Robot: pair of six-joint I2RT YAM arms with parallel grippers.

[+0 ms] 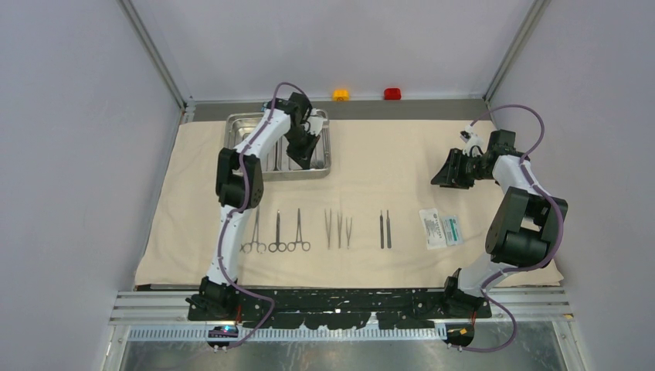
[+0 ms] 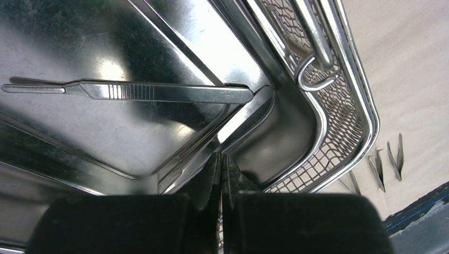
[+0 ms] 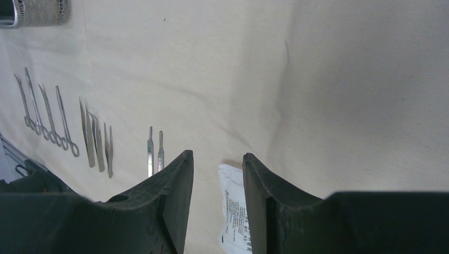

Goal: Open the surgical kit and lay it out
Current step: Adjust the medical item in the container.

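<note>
One left hand (image 2: 221, 159), closed, low over tray (image 2: 106, 140).

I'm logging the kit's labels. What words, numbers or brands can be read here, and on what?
Packet: dark and green print, too small and blurred to read in any view.
Handle in the tray: ribbed grip only, no readable mark.
No other text shows.

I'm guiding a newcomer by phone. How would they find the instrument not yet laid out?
Find the beige cloth; at its far left corner sits the steel tray. Inside lies a flat scalpel handle with a ribbed grip, apart from the row of instruments laid out nearer.
</note>
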